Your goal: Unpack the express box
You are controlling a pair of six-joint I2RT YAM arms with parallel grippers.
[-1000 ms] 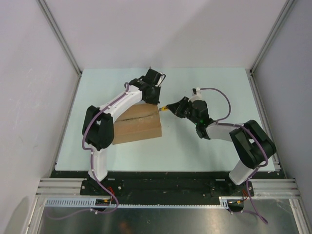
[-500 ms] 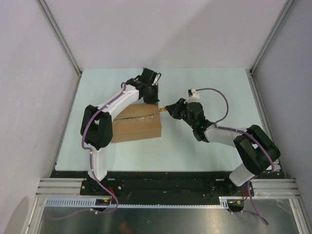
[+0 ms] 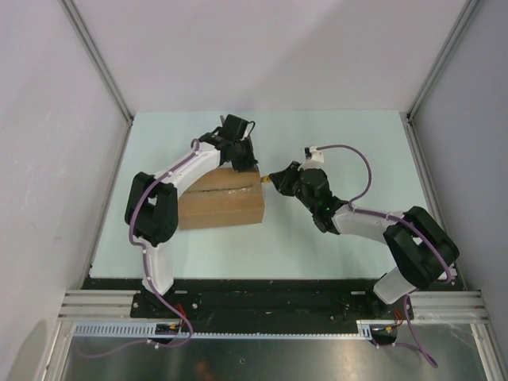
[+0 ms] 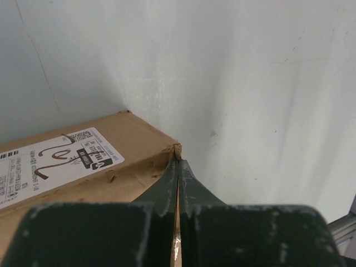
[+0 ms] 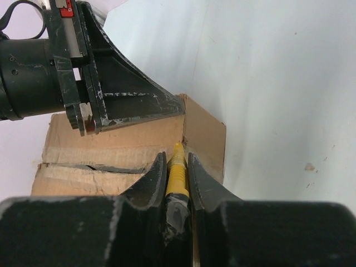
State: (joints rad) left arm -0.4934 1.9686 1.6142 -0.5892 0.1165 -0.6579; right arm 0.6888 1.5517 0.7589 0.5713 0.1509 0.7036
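Observation:
The express box is a brown carton left of the table's middle; its centre seam shows as a dark split. My left gripper is at the box's far right corner and is shut on a thin cardboard edge there. The white label shows on the box's side. My right gripper is shut on a yellow-black utility knife. The knife's tip touches the top right corner of the box, just below the left gripper's fingers.
The pale green table is walled by white panels at the back and both sides. A metal rail runs along the near edge by the arm bases. The right arm's cable loops above its wrist.
The left gripper has moved a little left and the box has turned with it, now lying squarer to the table. The right gripper with the knife has followed to the left.

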